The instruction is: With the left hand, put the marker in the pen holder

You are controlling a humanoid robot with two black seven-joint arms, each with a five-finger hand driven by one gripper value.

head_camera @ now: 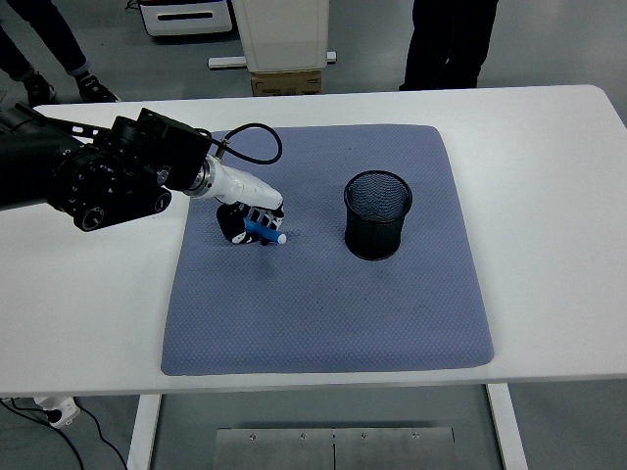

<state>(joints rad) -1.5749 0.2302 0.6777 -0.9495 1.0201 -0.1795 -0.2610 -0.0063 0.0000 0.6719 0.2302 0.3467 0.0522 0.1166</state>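
Marker [265, 231]: blue, white-tipped, gripped in the curled fingers of the left hand [247, 221], low over the left part of the mat [328, 294]. Mat: blue-grey, lay on the white counter [549, 196]. Holder [377, 214]: black mesh cup, stood upright on the mat, right of the hand and apart from it. Beyond the counter's far edge: a person's dark legs [446, 44] and a white stand [284, 39].

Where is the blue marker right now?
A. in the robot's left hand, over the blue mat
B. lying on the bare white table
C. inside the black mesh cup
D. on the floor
A: the left hand grips the marker above the mat, left of the pen holder.
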